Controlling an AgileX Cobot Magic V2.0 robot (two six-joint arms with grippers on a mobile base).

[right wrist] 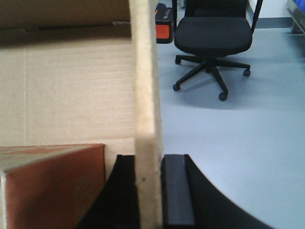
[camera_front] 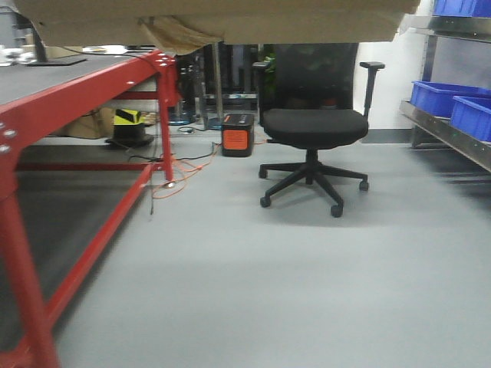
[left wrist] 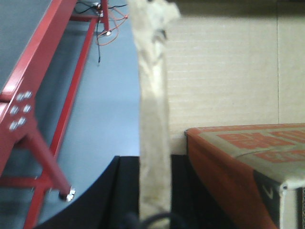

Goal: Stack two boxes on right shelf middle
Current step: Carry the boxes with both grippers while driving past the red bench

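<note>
Holds a wide brown corrugated cardboard box (camera_front: 230, 19) aloft across the top of the front view, well apart from the shiny stainless-steel shelf (camera_front: 445, 126) at the far right. Has a red-framed metal table with a dark grey top (camera_front: 46, 84) close on the left, so risks clipping that frame with the box's left end in any swing toward the shelf. Faces a black mesh-backed office chair (camera_front: 314, 115) on castors straight ahead, left of the shelf; could bump it on a wide turn. Meets two blue plastic bins (camera_front: 443, 98) on the steel board, so may find little room there, or knock a bin. Carries a smaller orange-printed carton (left wrist: 238, 157) inside, against the corrugated wall; could let it slide and shift the weight on a tilt. Pinches the left wall, along its torn yellowish tape (left wrist: 152, 95), with the left gripper (left wrist: 152, 200), jaws pressed on both faces. Pinches the right wall's edge likewise with the right gripper (right wrist: 151, 191). Relies on thin cardboard at both grips, so may bend, tear or lose it under the load.
</note>
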